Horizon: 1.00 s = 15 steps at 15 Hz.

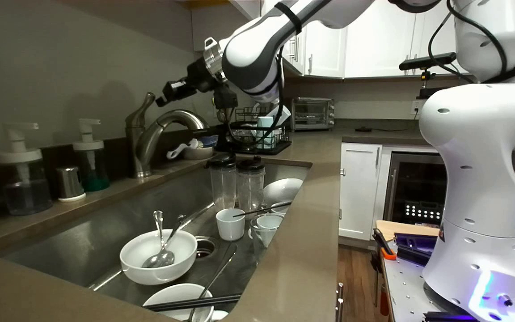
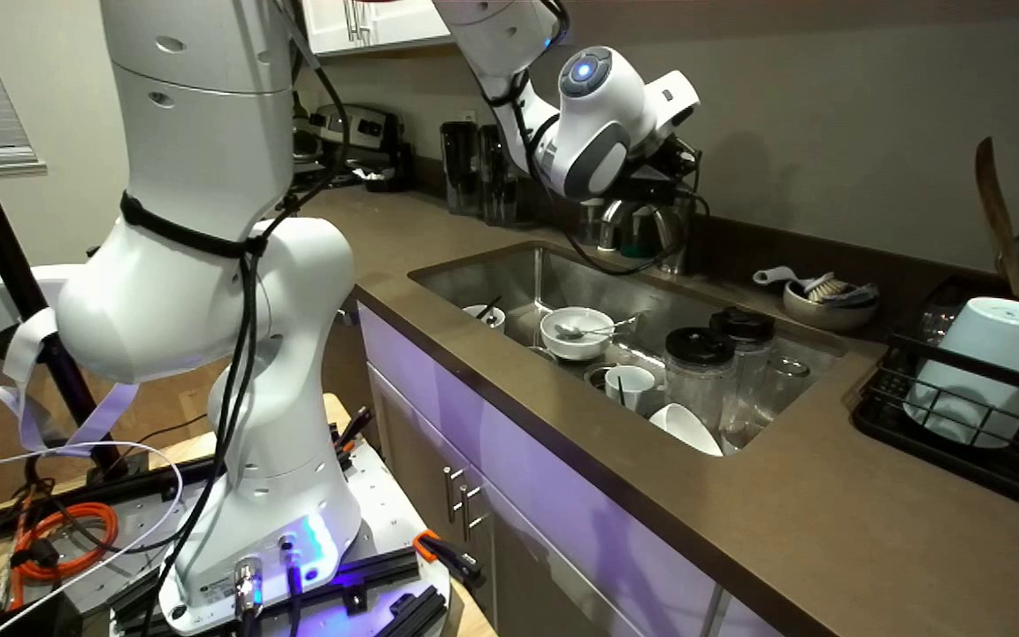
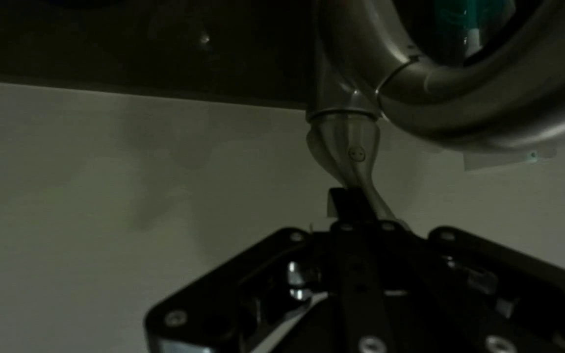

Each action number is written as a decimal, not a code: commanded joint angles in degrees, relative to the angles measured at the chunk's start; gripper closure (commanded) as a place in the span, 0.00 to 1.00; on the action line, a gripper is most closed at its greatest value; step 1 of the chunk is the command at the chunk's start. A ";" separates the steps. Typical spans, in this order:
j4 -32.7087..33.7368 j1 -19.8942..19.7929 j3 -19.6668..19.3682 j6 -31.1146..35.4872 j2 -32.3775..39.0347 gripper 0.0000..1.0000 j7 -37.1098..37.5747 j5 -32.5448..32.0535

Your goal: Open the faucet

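The brushed-metal faucet point(image 1: 146, 144) stands at the back rim of the sink, with its arched spout over the basin. Its lever handle point(image 1: 138, 115) rises from the top and leans toward the gripper. The faucet also shows, partly behind the arm, in an exterior view point(image 2: 613, 221). My gripper point(image 1: 162, 99) is beside the handle's upper end, very close to it; I cannot tell if they touch. In the wrist view my gripper point(image 3: 352, 198) has its black fingers together. They cover part of the handle point(image 3: 345, 142), which runs on behind them to the right. Nothing shows between the fingers.
Two pump soap dispensers point(image 1: 21, 183) and a metal cup point(image 1: 69, 182) stand along the wall. The sink point(image 1: 67, 246) holds bowls, cups and lidded clear containers point(image 1: 224, 179). A brush bowl point(image 2: 828, 305) and a black dish rack point(image 2: 881, 425) stand nearby.
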 commanded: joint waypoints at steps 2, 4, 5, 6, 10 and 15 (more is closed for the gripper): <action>-0.45 -2.40 2.73 0.00 -1.44 0.97 -0.01 -1.26; -0.20 -2.60 3.06 0.00 -1.99 0.97 -0.09 -1.28; -0.08 -2.73 3.26 0.00 -2.38 0.97 -0.18 -1.38; -0.08 -2.86 3.57 0.00 -2.79 0.97 -0.21 -1.44; 0.12 -2.70 4.01 0.00 -3.79 0.97 -0.53 -1.73; 0.19 -2.97 5.00 0.13 -4.81 0.97 -0.79 -2.48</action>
